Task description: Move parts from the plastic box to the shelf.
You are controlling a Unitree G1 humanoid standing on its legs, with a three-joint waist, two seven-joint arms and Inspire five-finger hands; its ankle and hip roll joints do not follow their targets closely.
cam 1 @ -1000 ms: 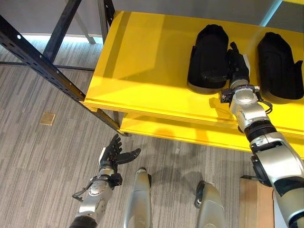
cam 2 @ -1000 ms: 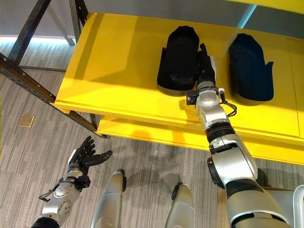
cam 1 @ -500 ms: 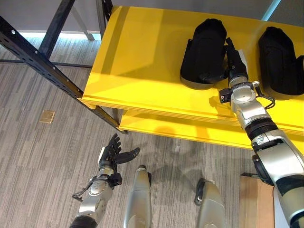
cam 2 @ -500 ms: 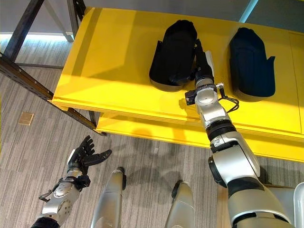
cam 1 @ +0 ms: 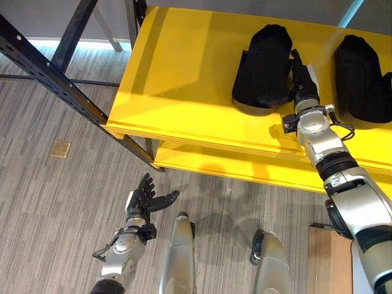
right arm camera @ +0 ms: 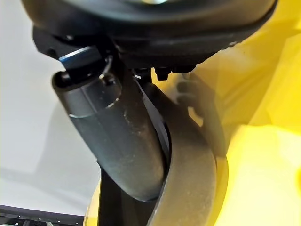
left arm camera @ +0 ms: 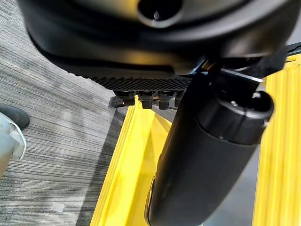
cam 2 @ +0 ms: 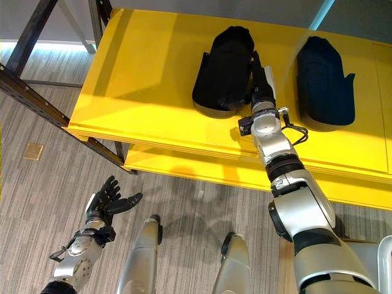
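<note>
Part: black part (cam 1: pixel 264 68) lying on the yellow shelf (cam 1: pixel 184 92), a second black part (cam 1: pixel 361 79) well to its right.
Right hand (cam 1: pixel 302 78): fingers straight, against the first part's right side (thumb inside the part).
Left hand (cam 1: pixel 144 199): spread wide, empty, low over the floor (cam 1: pixel 55 184).

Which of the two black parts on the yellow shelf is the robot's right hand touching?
The black part on the left: the right hand rests against its side. The other black part lies apart, further right on the yellow shelf.
</note>
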